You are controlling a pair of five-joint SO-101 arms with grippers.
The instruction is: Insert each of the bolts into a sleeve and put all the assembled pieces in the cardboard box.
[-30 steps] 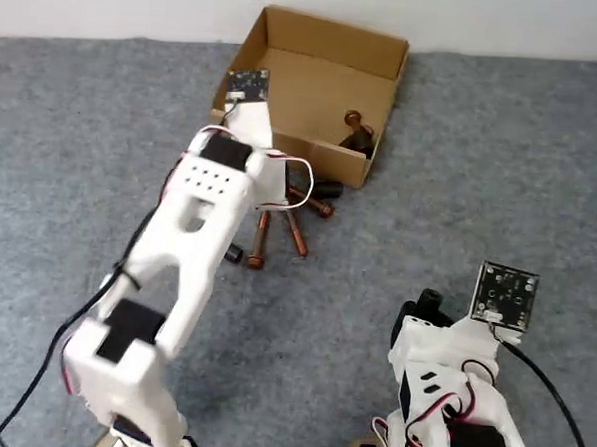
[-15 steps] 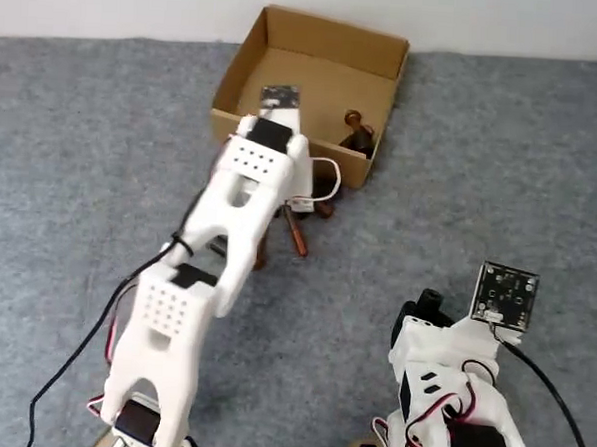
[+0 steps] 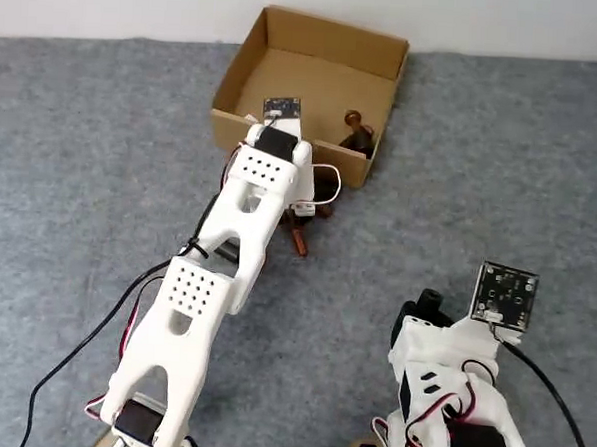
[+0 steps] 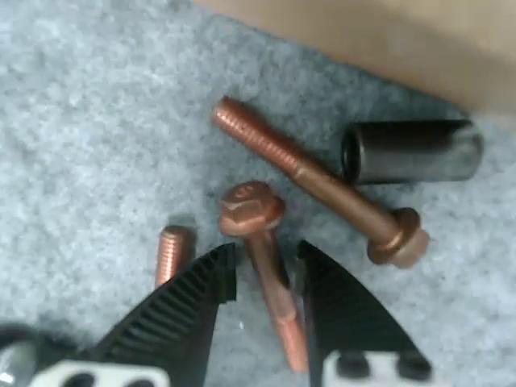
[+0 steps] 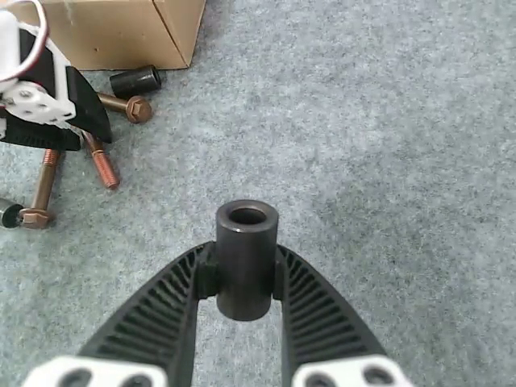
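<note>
Lowered in the last second, your left claw [image 4: 268, 254] now straddles a copper bolt [image 4: 251, 211] on the table [image 3: 501, 174] beside the cardboard box [image 3: 289, 28], jaws parted for the pinch, while your right claw [image 5: 244, 262] clamps a sleeve [image 5: 246, 242] upright, ready for insertion.

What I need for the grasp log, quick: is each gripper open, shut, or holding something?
Left gripper: open, astride a copper bolt, not clamped.
Right gripper: shut on a black sleeve.
</note>
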